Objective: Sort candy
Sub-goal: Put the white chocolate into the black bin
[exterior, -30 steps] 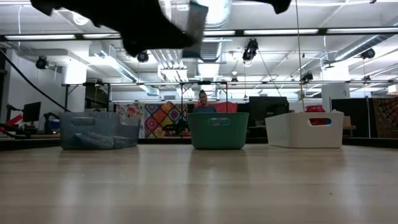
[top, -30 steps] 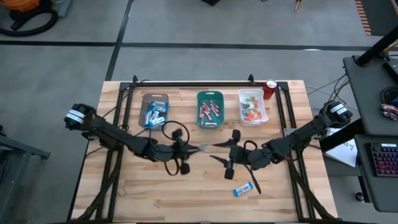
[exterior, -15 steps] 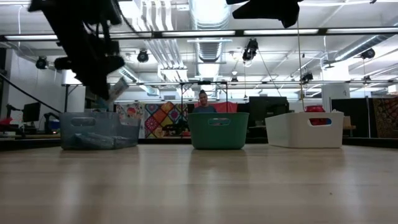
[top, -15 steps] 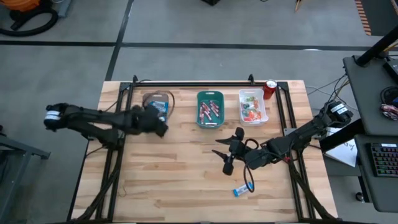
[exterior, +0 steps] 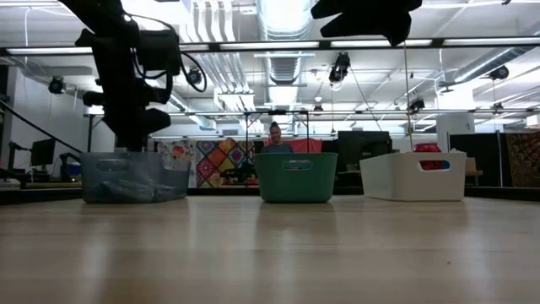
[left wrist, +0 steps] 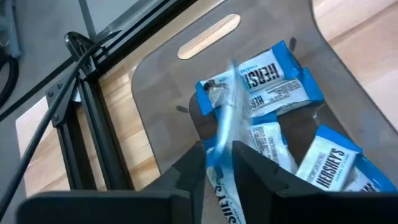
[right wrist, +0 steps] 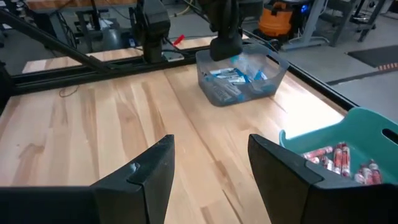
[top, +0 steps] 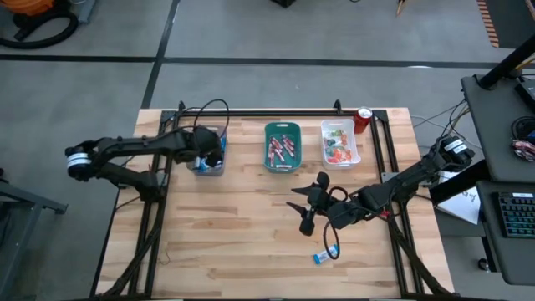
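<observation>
A: What is the left claw (left wrist: 219, 163) gripping?
B: A blue-and-white bar (left wrist: 225, 140), lengthwise between its fingers, above HERSHEY'S bars (left wrist: 273, 81) lying in the clear tray (left wrist: 155, 93).
A: The right claw (right wrist: 208, 163)?
B: Hanging spread above the surface (top: 251, 226).

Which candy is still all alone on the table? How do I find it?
Look down on the wooden table and go to its near edge, away from the three trays. Just past the right gripper lies one blue-and-white candy bar on bare wood. Every other candy sits inside a tray; this one lies alone.
</observation>
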Robot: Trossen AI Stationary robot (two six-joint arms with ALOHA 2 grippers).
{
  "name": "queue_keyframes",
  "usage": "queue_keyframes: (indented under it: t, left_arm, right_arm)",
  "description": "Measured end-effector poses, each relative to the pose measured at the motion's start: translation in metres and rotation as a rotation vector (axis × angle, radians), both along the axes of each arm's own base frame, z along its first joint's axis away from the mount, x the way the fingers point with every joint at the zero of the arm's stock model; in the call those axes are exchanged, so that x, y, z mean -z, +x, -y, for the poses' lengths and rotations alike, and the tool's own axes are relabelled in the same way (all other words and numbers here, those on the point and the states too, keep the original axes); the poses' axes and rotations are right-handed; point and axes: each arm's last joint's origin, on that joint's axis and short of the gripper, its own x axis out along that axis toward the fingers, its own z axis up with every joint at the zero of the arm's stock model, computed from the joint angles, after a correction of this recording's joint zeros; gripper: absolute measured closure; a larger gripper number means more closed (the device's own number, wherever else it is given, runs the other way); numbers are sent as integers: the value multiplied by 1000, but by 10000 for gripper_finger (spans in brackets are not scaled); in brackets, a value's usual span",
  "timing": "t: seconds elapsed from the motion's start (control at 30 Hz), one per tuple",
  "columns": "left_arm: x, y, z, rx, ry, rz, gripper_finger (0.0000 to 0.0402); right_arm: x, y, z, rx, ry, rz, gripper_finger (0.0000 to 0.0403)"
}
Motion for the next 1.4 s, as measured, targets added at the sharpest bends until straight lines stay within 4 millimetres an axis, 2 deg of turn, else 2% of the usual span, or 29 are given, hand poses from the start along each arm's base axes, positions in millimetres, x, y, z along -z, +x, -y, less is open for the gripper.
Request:
queue_keyframes:
  t: [0.17, 0.3, 0.47, 0.53, 0.63, 0.77, 0.93, 1.07, 1.2, 1.4]
  left_arm:
    - [2, 2, 1, -3, -1, 3, 308]
    - [-1, 9, 12, 34, 11, 60, 294]
    - [-6, 20, 41, 147, 18, 159, 297]
    - [-7, 25, 58, 216, 12, 184, 300]
    - [-8, 29, 85, 334, 0, 225, 306]
    - [-11, 33, 127, 535, -16, 301, 313]
    - [-18, 29, 181, 831, -28, 407, 324]
    - [-26, 22, 213, 1008, -35, 503, 325]
    - [-35, 20, 230, 1094, 13, 599, 325]
    - [-42, 23, 233, 1133, 96, 640, 325]
  right_arm:
    - [-2, 3, 6, 36, 3, 27, 207]
    - [-13, 11, 32, 212, -97, 88, 207]
    - [-23, 19, 76, 364, -171, 72, 207]
    - [-20, 21, 88, 325, -152, 32, 207]
    - [-12, 23, 95, 179, -49, -23, 207]
    - [-5, 22, 90, 4, 86, -87, 207]
    - [0, 17, 65, -159, 186, -146, 207]
    - [4, 11, 47, -213, 289, -187, 207]
    - [9, 5, 28, -290, 463, -249, 207]
    - [13, -6, 4, -390, 652, -355, 210]
